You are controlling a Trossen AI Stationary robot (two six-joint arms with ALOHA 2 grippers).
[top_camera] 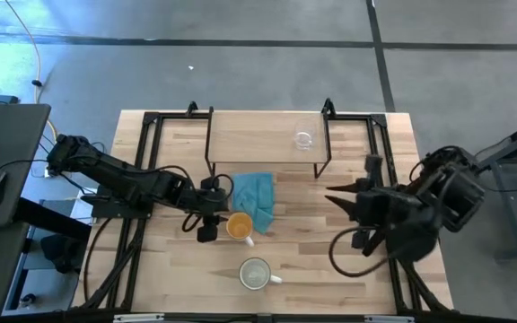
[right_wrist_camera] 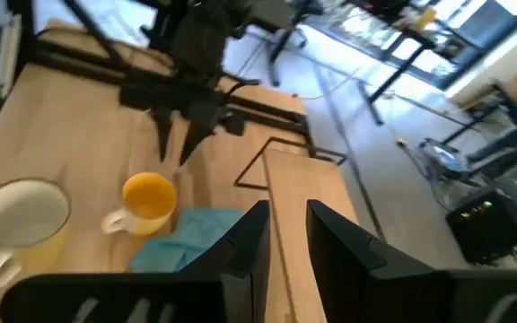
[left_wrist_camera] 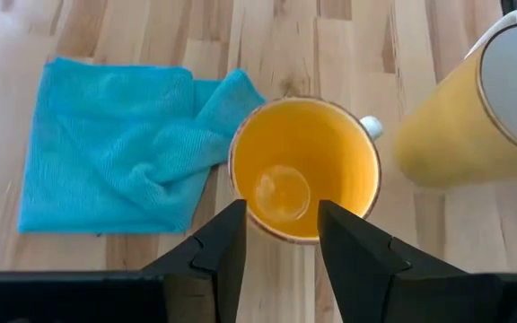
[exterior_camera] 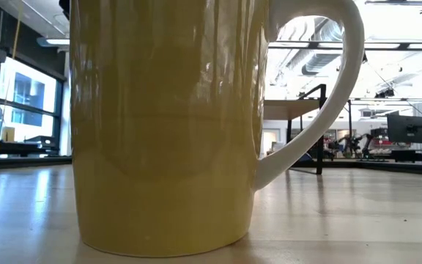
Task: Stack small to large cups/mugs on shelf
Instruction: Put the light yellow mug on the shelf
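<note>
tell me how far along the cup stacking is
Done: the small clear glass cup already stands on the shelf. In hand: the open left gripper hovers at the orange mug, not gripping it. Left: the orange mug and cream mug are on the table. The right gripper is moving off to the side.

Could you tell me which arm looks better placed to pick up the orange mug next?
Probably the left. The left gripper hovers open right beside the orange mug, its fingers framing the rim in its wrist view. The right gripper is moving farther off, across the table.
</note>
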